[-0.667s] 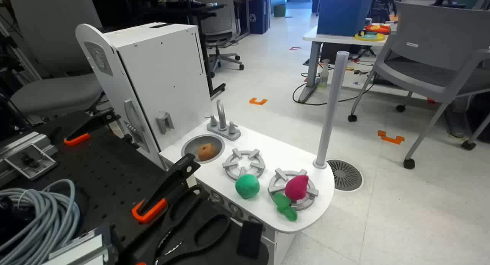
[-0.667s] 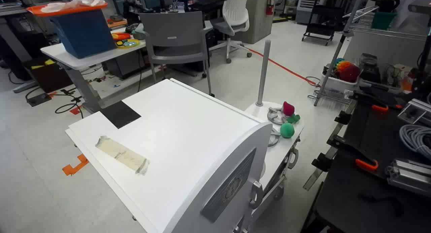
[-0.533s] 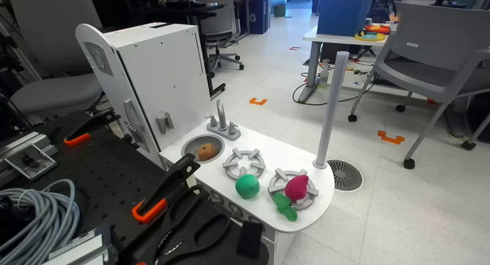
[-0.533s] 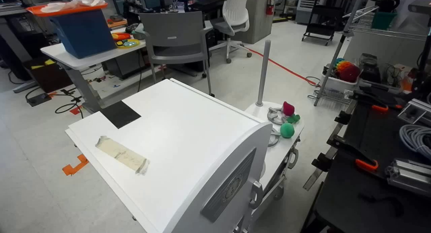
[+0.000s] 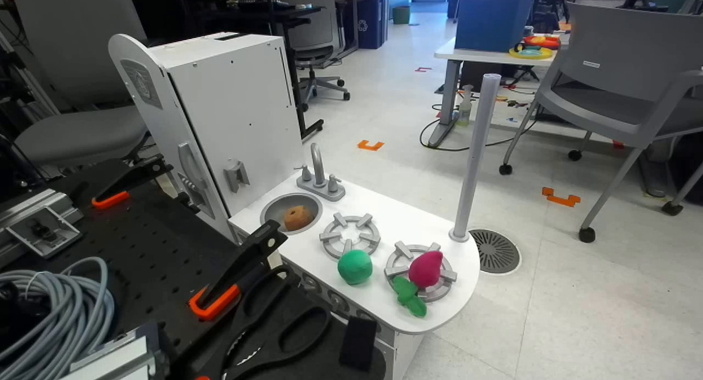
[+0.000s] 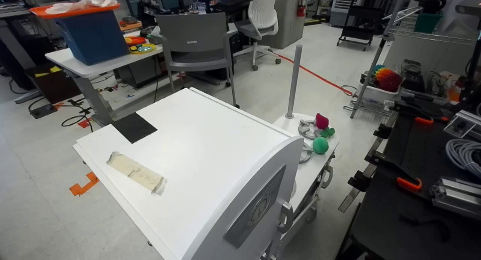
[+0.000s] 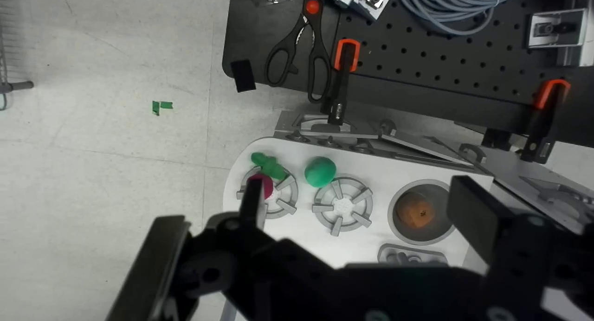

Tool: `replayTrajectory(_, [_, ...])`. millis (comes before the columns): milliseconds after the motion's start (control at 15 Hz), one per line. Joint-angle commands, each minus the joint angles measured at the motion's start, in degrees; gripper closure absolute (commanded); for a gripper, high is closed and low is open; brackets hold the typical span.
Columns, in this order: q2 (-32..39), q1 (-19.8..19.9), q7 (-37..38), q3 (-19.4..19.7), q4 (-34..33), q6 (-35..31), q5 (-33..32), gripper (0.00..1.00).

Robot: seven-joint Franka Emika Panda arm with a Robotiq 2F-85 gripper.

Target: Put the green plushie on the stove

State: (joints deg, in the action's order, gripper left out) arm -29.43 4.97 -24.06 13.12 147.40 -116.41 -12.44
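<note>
Part-hiding pink toy (image 7: 267,185): claw (image 7: 356,195) | green plushie (image 7: 320,171) touching stove burner (image 7: 361,196): unclear

No visible change in both exterior views since 2 earlier moments; change in wrist view: cannot tell.

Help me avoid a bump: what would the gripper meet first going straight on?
Likely the stove burner nearer the sink, though depth is unclear and the green plushie beside it might come first.
</note>
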Motion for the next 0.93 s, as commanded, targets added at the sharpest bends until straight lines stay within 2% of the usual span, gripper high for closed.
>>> replayTrajectory(0, [9.3, 0.3, 2.3, -0.4, -3.3, -5.1, 0.1, 0.00])
replayTrajectory(267, [23.9, 0.3, 2.0, 0.1, -6.8, -15.1, 1.7, 0.00])
replayTrajectory(467, [35.4, 1.0, -1.5, -0.4, -10.3, -20.8, 5.5, 0.00])
replayTrajectory(667, [47.0, 3.0, -4.6, -3.2, -15.5, -25.5, 12.1, 0.00])
replayTrajectory(867, [58.4, 5.3, -2.4, -7.4, -22.6, -30.6, 14.2, 0.00])
